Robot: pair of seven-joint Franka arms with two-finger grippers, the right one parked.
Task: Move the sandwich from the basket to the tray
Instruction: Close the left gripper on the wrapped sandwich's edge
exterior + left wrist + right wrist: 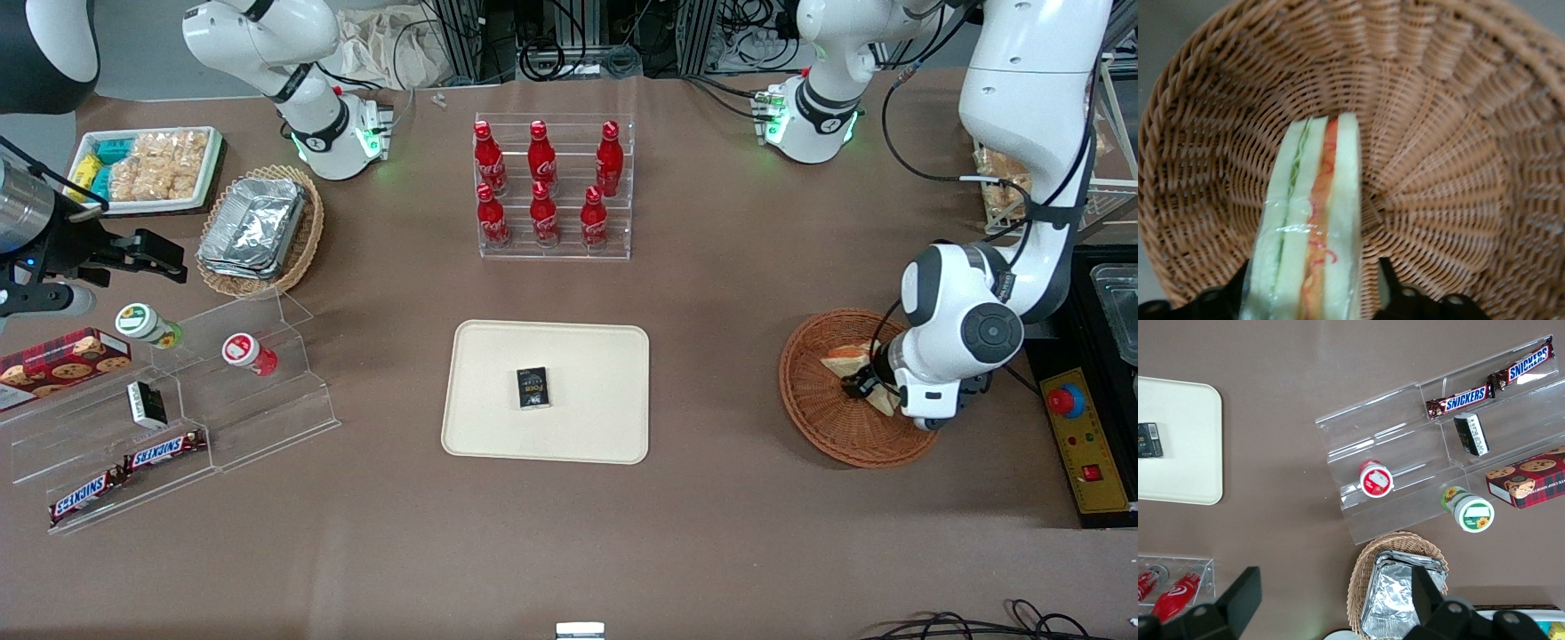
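The sandwich point(849, 357), a wrapped wedge of white bread with green and red-orange filling, lies in the round reddish-brown basket point(818, 418) toward the working arm's end of the table. My left gripper point(867, 384) is lowered into the basket over the sandwich. In the left wrist view the sandwich point(1315, 220) lies between the black fingers point(1388, 283) of the gripper point(1314, 280). One finger is against the wrap and the other stands a little off it, so the gripper is open around it. The basket point(1438, 167) fills that view. The cream tray point(498, 427) lies mid-table.
A small black box point(532, 388) lies on the tray. A clear rack of red bottles point(553, 187) stands farther from the front camera. An oval basket of foil trays point(258, 229), a clear snack stand point(178, 409) and a white snack tray point(147, 169) lie toward the parked arm's end.
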